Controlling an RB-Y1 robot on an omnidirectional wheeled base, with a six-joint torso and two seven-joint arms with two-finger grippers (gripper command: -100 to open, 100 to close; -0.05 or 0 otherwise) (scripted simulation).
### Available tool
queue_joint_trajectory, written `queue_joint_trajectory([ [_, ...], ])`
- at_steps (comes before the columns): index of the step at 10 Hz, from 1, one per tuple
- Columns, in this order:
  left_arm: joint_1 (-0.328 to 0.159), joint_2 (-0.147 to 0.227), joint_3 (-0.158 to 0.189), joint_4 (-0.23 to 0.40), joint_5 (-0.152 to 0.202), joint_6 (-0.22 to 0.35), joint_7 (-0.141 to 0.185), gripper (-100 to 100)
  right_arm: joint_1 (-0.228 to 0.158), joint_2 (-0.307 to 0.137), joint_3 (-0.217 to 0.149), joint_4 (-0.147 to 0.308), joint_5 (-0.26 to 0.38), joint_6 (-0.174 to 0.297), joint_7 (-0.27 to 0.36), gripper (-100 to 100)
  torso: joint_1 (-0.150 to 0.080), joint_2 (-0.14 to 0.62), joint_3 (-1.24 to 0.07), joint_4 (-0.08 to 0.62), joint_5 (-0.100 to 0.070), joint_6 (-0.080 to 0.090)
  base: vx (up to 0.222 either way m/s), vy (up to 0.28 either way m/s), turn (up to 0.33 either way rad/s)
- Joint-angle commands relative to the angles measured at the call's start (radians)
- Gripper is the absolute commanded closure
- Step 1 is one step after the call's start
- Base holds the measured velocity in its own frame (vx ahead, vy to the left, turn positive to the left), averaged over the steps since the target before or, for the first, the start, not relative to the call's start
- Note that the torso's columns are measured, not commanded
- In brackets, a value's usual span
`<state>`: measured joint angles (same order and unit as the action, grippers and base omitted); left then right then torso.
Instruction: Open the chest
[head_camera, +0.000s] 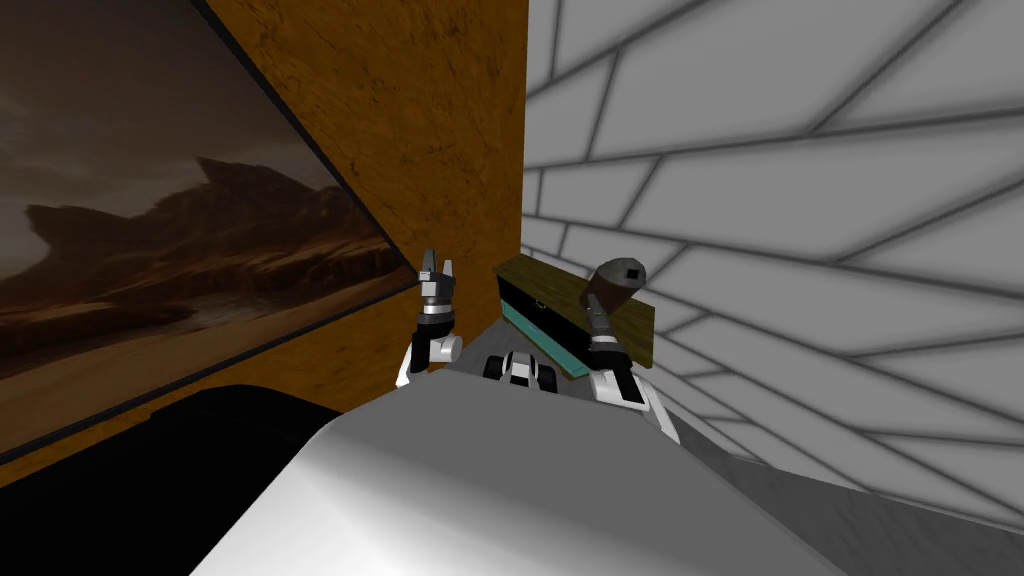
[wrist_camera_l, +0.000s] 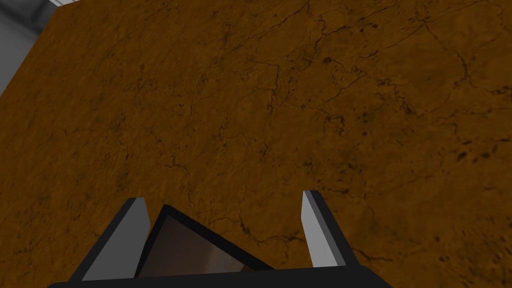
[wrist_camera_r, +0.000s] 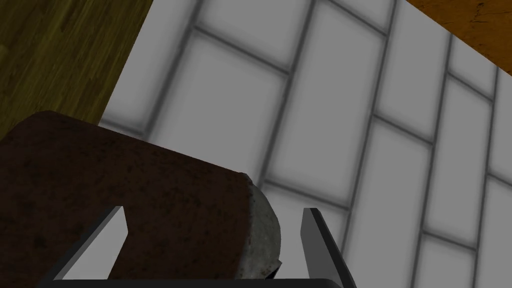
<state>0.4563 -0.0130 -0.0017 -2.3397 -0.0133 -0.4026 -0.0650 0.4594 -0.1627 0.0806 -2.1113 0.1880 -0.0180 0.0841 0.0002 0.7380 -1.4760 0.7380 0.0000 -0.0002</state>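
Beyond right tool's (wrist_camera_r: 214, 209) empty gap is brown cylinder (wrist_camera_r: 125, 175) near chest (head_camera: 550, 287) edge.

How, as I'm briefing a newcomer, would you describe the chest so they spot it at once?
Follow the brown wall with the landscape picture to the corner where it meets the grey tiled wall. The chest stands low in that corner. Unlike the rusty brown cylinder near it, it is a long box with an olive wood top, dark front and teal lower strip.

The brown, grey-ended thing (head_camera: 615, 281) covers part of the wooden top of the chest (head_camera: 560, 300). Details on its dark front are too small to tell. The framed landscape (head_camera: 150, 250) is cut off at the edge.
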Motion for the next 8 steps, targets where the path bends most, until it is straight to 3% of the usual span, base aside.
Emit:
queue_joint_trajectory([
  [1, 0.000, 0.000, 0.000, 0.000, 0.000, 0.000, 0.000, 0, -0.007, -0.001, 0.011, 0.011, 0.019, 0.065, 0.005, -100, 0.000, 0.000, 0.000, 0.000, 0.000, 0.001, 0.000, 0.000, 0.000],
  [2, 0.000, 0.000, 0.000, 0.000, 0.000, 0.000, 0.000, 0, -0.020, -0.006, 0.028, 0.045, 0.056, 0.104, 0.011, -100, -0.001, 0.000, 0.000, 0.000, 0.000, 0.001, -0.007, 0.009, 0.177],
  [4, 0.000, 0.000, 0.000, 0.000, 0.000, 0.000, 0.000, 0, -0.020, -0.006, 0.028, 0.045, 0.056, 0.131, 0.011, -100, 0.000, 0.000, 0.000, 0.000, 0.000, 0.000, -0.003, 0.004, 0.060],
  [7, 0.000, 0.000, 0.000, 0.000, 0.000, 0.000, 0.000, 0, -0.048, -0.014, 0.063, 0.118, 0.133, 0.223, 0.023, -100, 0.000, 0.000, 0.000, 0.000, 0.000, 0.001, -0.006, 0.014, 0.174],
  [8, 0.000, 0.000, 0.000, 0.000, 0.000, 0.000, 0.000, 0, -0.048, -0.014, 0.063, 0.118, 0.133, 0.241, 0.023, -100, 0.000, 0.000, 0.000, 0.000, 0.000, 0.000, -0.003, 0.013, 0.100],
])
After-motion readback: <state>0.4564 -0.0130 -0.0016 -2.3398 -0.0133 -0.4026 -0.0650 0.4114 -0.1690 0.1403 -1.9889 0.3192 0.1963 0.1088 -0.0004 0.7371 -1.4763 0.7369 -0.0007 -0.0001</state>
